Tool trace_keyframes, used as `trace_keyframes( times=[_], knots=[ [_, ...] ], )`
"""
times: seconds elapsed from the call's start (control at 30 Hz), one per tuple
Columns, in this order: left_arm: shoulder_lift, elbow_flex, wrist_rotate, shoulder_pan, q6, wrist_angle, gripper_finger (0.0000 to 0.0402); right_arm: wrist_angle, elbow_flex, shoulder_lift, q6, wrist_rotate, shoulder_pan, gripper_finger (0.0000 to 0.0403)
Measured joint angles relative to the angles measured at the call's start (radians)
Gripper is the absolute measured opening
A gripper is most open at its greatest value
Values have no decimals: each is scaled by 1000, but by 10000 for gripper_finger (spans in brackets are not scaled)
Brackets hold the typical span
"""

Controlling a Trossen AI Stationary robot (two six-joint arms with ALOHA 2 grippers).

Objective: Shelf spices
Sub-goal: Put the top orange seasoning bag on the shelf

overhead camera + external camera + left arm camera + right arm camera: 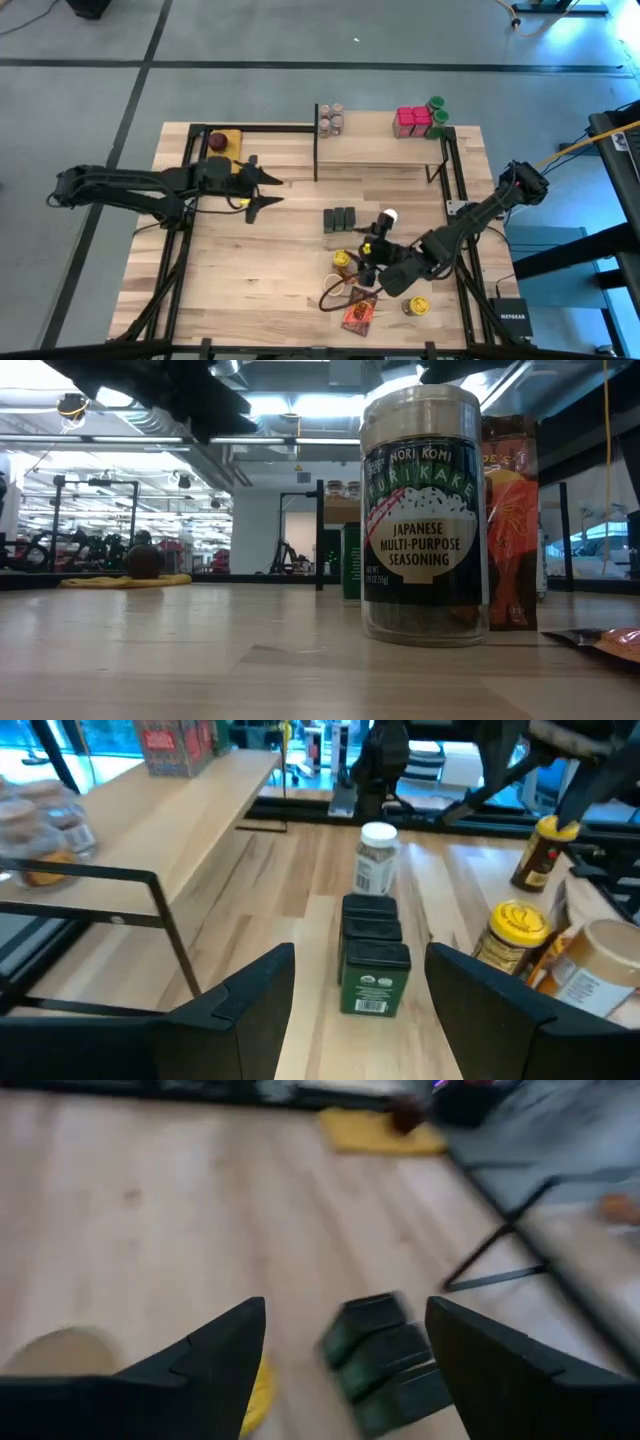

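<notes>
The table [250, 280] is a wide plank-striped top, and along its far edge stands the shelf [385, 150], a pale board on a thin black frame. On the shelf sit two small clusters: a few jars [331, 119] near its left end and red boxes [412, 121] with green-lidded jars [437, 110] at its right end.

The left arm [130, 186] reaches in high from the left side, stretched almost straight toward the middle of the table. Its gripper [265, 187] hovers with fingers [245, 1005] spread apart and nothing between them, aimed at the three dark tins [340, 217], which stand in a tight row on the table in front of the shelf, well apart from it.

The right arm [480, 215] comes in from the right, bent at the elbow, its gripper [354, 242] held high over the loose spices just in front of the dark tins. Its fingers [215, 1355] stand apart too, holding nothing.

Below and around it lie a white-lidded jar [389, 216], yellow-lidded jars [343, 259], and an orange packet [360, 312] flat on the table.
</notes>
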Motion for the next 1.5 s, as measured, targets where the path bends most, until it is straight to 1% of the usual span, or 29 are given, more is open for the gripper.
trace_keyframes(
  times=[0.07,0.13,0.2,0.33,0.5,0.67,0.87,1.07,1.17,1.3,1.5],
  knots=[
    [46,0,0,0,1,41,219,12,-16,0,-16,75,-1,282],
    [86,0,0,0,2,82,219,14,-35,-1,-18,98,-21,282],
    [120,0,0,0,29,96,219,20,-56,0,-16,82,-43,282],
    [167,0,0,0,65,119,219,39,-89,0,0,6,-83,282],
    [182,0,1,0,76,119,219,48,-112,0,9,-34,-115,282],
    [177,0,3,0,80,118,219,31,-112,-24,-27,-57,-113,282],
    [177,0,3,0,88,115,219,6,-61,-91,-77,-57,-113,282],
    [177,0,3,0,107,113,219,0,-52,-96,-114,-58,-117,282],
    [171,0,3,0,106,103,219,-4,-52,-103,-132,-82,-138,282],
    [127,0,-3,0,106,64,219,-7,-52,-141,-176,-109,-167,282],
    [-9,1,-57,0,100,-48,219,-8,-52,-155,-206,-128,-223,282]
  ],
)
